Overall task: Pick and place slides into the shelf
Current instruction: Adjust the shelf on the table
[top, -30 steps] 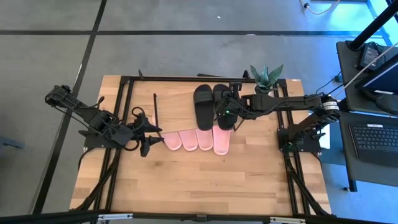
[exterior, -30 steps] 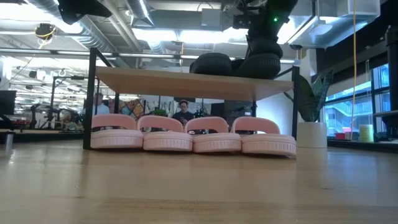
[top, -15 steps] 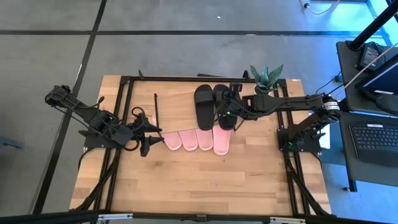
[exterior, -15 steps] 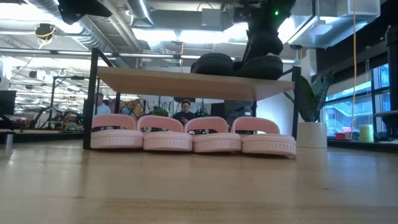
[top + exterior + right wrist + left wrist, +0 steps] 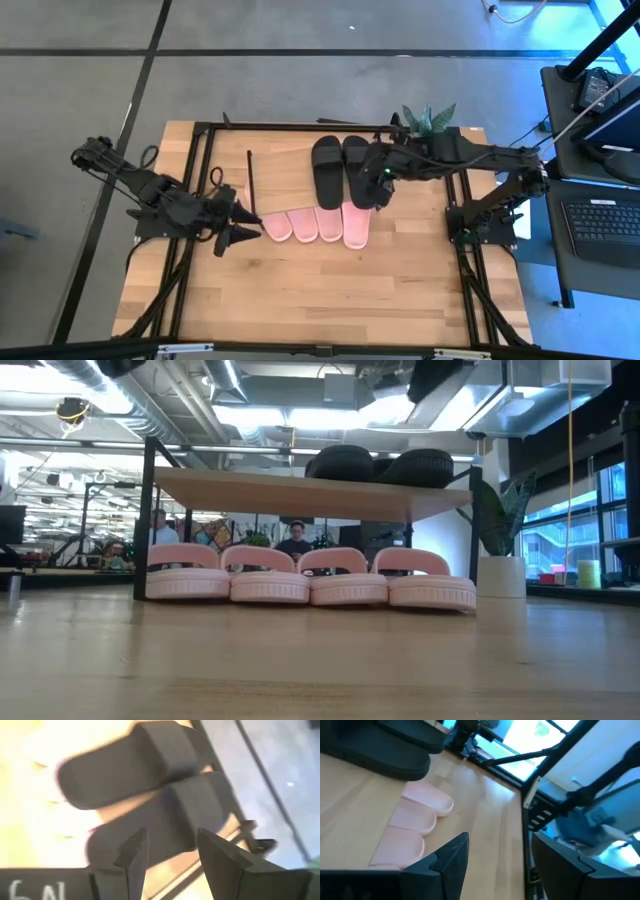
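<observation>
both black slides [image 5: 342, 170] lie side by side on the shelf [image 5: 300, 494] top board, and the four pink slides [image 5: 310, 582] sit in a row beneath it on the surface [image 5: 320, 290]. the right tool [image 5: 380, 192] hovers just above the right-hand black slide, its jaws parted and empty. the left tool [image 5: 238, 228] waits just left of the pink row, half open, holding nothing. risk from here: the right tool is so close that a low retreat could clip the black slide's strap and drag it off the board's edge. hard to tell: the board hides the pink slides' straps from above, and the low view cuts off both arms.
</observation>
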Controlling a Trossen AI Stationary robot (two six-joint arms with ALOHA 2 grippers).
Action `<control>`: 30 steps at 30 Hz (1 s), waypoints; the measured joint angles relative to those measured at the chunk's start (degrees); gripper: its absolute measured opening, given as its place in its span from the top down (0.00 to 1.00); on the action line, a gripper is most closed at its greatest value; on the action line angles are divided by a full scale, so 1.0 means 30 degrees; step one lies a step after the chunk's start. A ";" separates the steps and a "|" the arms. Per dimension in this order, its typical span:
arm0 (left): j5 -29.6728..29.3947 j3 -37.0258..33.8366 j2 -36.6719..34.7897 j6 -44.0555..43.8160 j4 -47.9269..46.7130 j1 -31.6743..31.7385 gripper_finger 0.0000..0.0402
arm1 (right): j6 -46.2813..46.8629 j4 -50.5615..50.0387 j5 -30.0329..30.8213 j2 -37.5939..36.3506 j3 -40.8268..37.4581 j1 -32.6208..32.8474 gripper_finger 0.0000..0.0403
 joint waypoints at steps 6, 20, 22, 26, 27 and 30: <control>-0.0821 0.0000 -0.0667 -0.1839 -0.0857 -0.0454 0.49 | 0.1864 -0.0939 0.0437 -0.1139 -0.0594 0.2010 0.58; -0.0499 0.0000 -0.0685 -0.8889 -0.6924 -0.1303 0.49 | 0.7160 -0.1322 0.1609 -0.6156 -0.9379 0.2441 0.58; -0.0504 0.0000 -0.0678 -0.9648 -0.7490 -0.1313 0.49 | 0.7448 -0.0532 0.1651 -0.6156 -1.0491 0.1945 0.58; -0.1521 0.0000 -0.0596 -1.0593 -0.9040 -0.1213 0.49 | 0.7510 0.0575 0.1657 -0.6084 -1.2161 0.1258 0.58; -0.1770 0.0000 -0.0411 -1.0815 -0.9420 -0.1110 0.49 | 0.7564 0.0538 0.1664 -0.6094 -1.2381 0.1210 0.58; -0.2153 -0.0007 0.0201 -1.1477 -1.0709 -0.0691 0.49 | 0.7898 0.0697 0.1651 -0.6113 -1.2828 0.1210 0.58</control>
